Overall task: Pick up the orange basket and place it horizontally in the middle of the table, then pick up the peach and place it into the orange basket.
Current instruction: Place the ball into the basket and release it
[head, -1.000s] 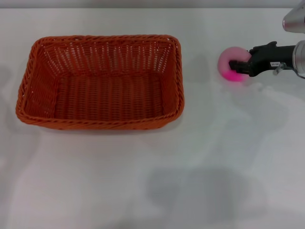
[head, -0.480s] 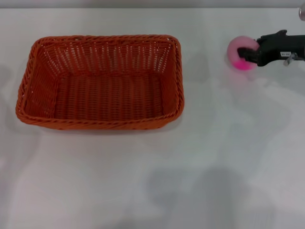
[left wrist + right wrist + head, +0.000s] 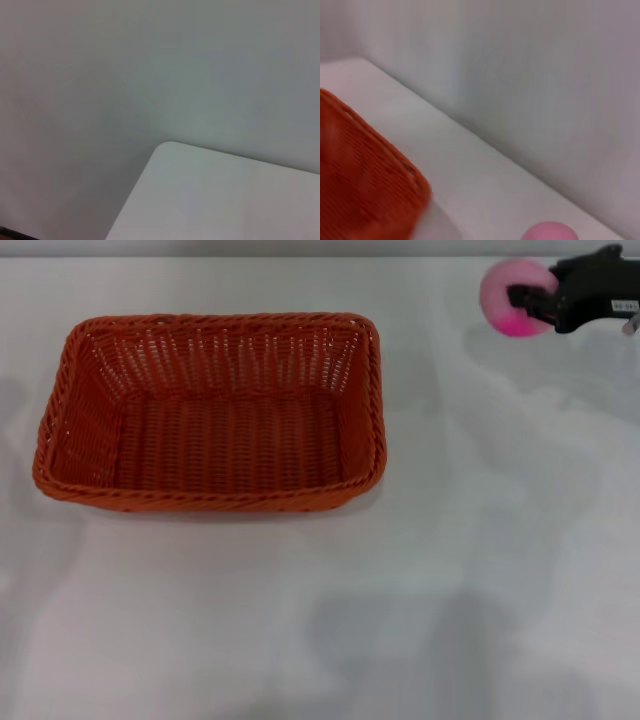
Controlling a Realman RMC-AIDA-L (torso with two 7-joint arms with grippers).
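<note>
The orange basket (image 3: 210, 410) lies lengthwise across the left-centre of the white table (image 3: 480, 540), open side up and with nothing in it. Its corner (image 3: 365, 180) also shows in the right wrist view. At the far right, my right gripper (image 3: 522, 298) is shut on the pale pink peach (image 3: 508, 295) and holds it lifted above the table. The top of the peach (image 3: 550, 232) peeks into the right wrist view. My left gripper is out of sight in every view.
The left wrist view shows only a rounded table corner (image 3: 167, 147) against a plain wall. White table surface stretches between the basket and the peach and along the near edge.
My right gripper has risen with the peach in its grip, moving up and slightly right in the head view. The basket has stayed put.
</note>
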